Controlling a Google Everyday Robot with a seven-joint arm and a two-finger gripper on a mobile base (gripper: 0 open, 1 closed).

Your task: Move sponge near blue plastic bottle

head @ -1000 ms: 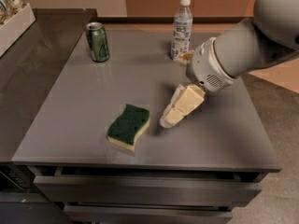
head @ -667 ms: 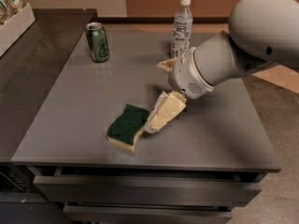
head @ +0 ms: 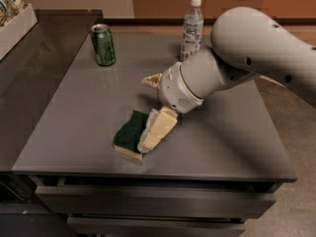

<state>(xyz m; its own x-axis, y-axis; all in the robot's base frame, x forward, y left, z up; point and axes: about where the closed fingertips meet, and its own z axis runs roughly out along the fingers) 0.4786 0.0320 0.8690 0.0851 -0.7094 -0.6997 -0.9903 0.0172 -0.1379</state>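
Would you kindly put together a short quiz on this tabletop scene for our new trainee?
1. True or false: the hand is down at the sponge's right side.
2. Which stands farther left in the picture: A) the can or B) the bottle?
3. Fill in: the bottle stands at the back of the table, while the sponge lies near its ___ edge.

Key: 1 true; 2 A; 3 front.
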